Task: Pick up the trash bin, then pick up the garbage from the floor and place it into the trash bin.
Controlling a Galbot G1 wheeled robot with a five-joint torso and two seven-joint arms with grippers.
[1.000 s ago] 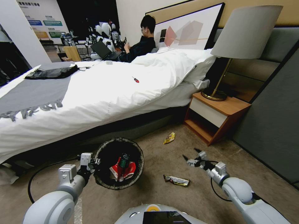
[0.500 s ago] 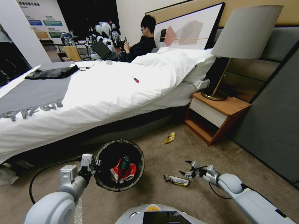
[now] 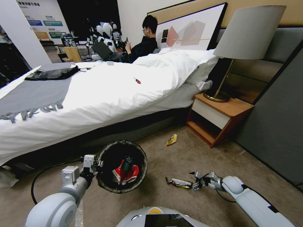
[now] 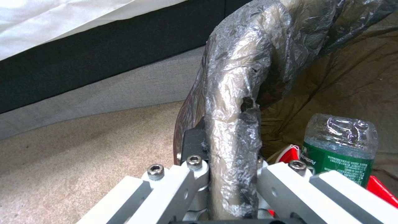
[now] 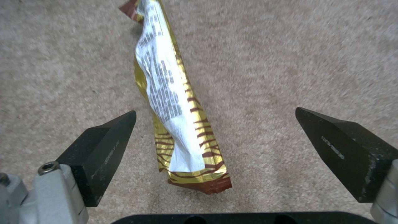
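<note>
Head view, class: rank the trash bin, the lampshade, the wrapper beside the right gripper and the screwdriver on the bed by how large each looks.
1. Lampshade, largest.
2. Trash bin, nearly as large, though it sits nearer the camera.
3. Wrapper beside the open right gripper.
4. Screwdriver, smallest, but farthest away.

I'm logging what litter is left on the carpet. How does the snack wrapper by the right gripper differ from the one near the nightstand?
The long gold-and-brown foil wrapper lies flat and stretched out between the trash bin and the open right gripper; the small yellow crumpled wrapper sits farther off, near the wooden nightstand. The long one shows a white printed panel; the small one looks bunched and shorter. Both are shiny and lie on the carpet.
</note>
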